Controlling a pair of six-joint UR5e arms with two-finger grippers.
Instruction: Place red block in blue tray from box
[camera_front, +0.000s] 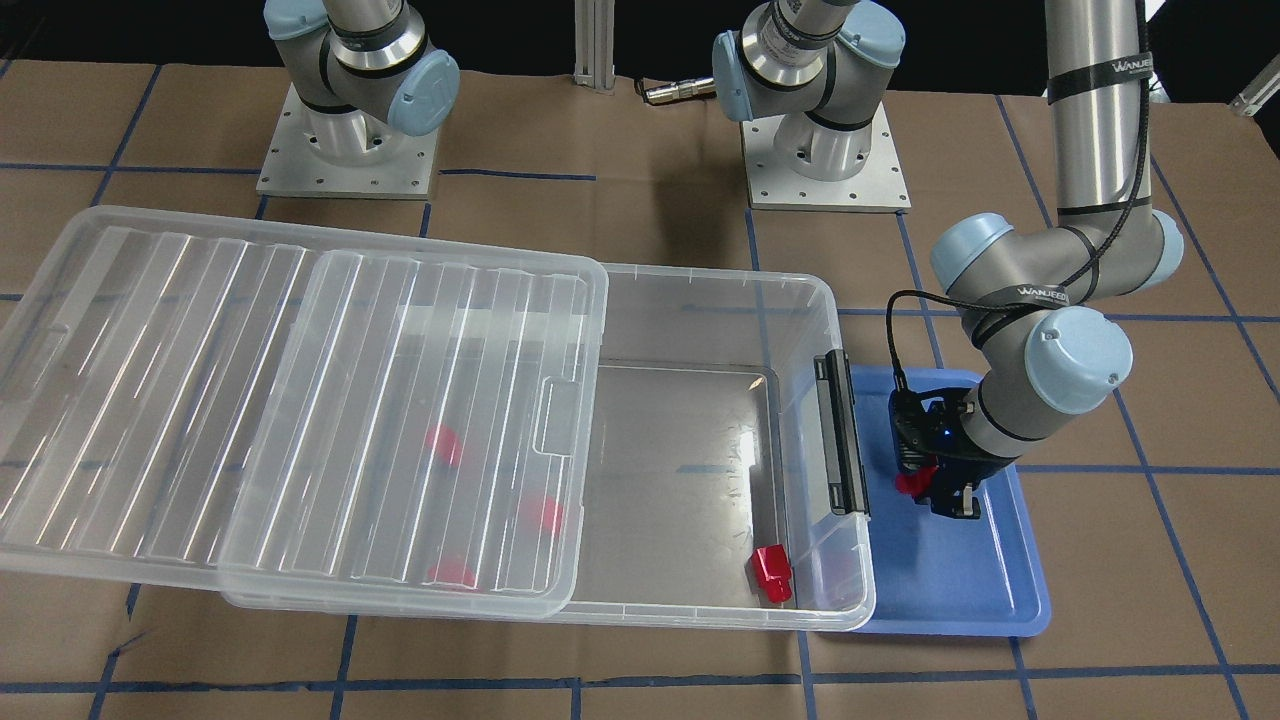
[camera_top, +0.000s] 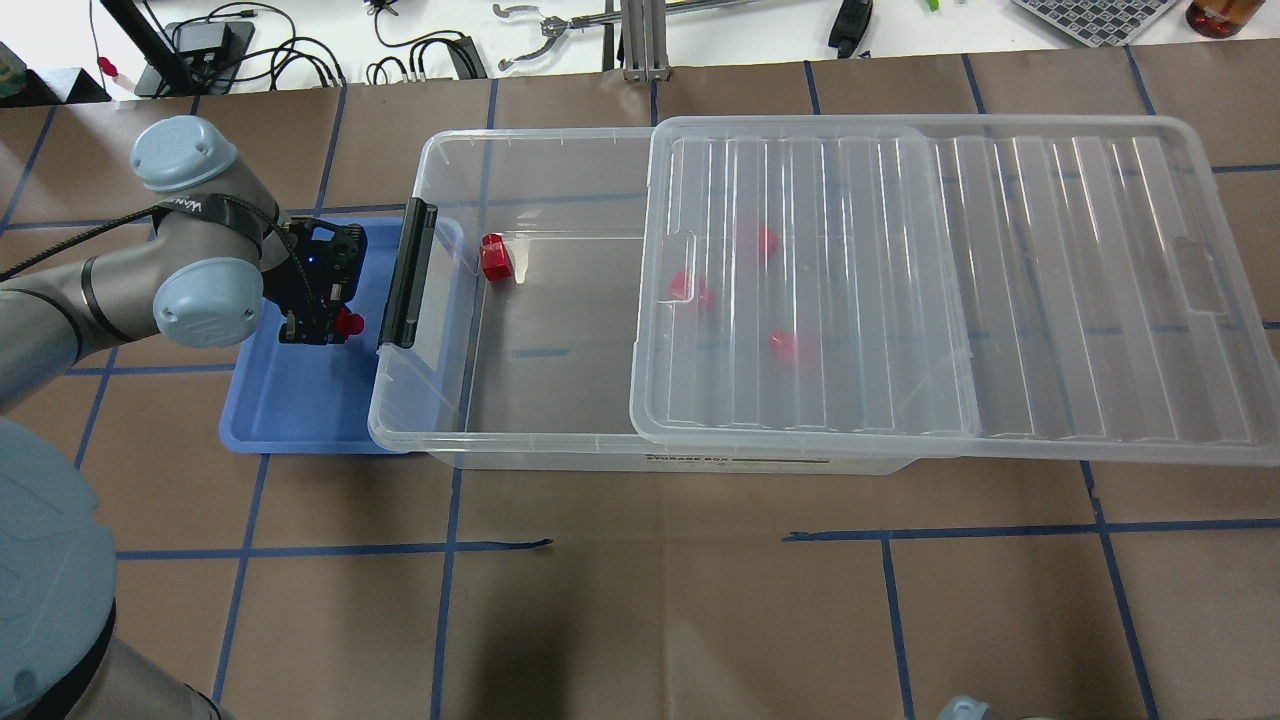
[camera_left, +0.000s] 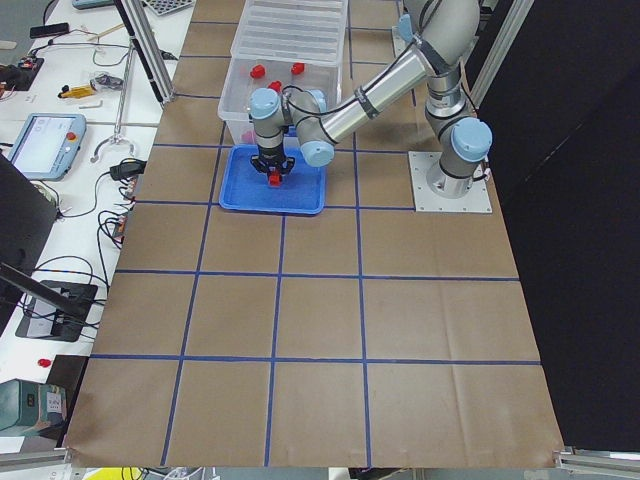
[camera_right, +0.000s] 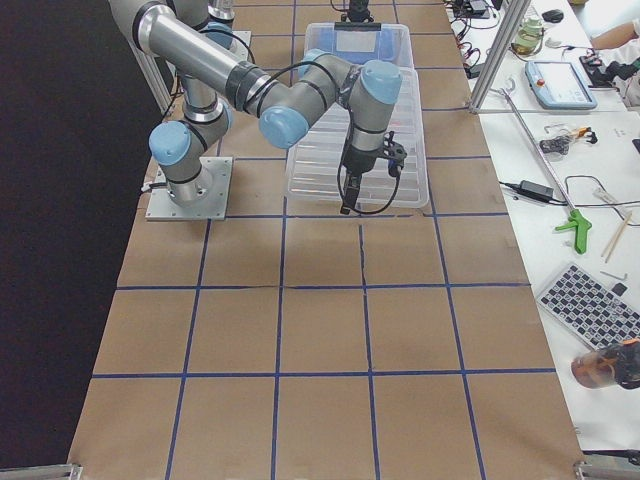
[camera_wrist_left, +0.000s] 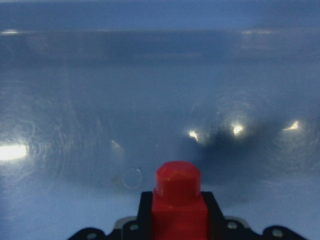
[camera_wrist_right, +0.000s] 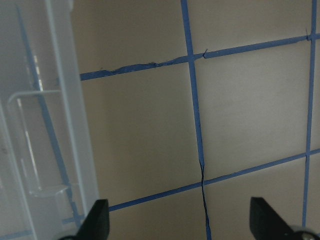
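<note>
Where the front-facing camera looks down, the left end effector (camera_front: 935, 492) is clamped on the red block (camera_front: 912, 483) over the blue tray (camera_front: 960, 590), just beside the box (camera_front: 720, 280). The left wrist view shows this block pinched above blue plastic. The right wrist view shows the right end effector (camera_wrist_right: 182, 227) spread wide over the counter (camera_wrist_right: 240, 115)

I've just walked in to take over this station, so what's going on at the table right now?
The left gripper is shut on a red block and holds it low over the blue tray, not yet released. I cannot tell whether it touches the tray floor. The box lies right beside the tray, its lid slid partly off. One loose block lies in the uncovered end, and three more blocks show under the lid. The right gripper hangs open and empty by the lid's far end.
</note>
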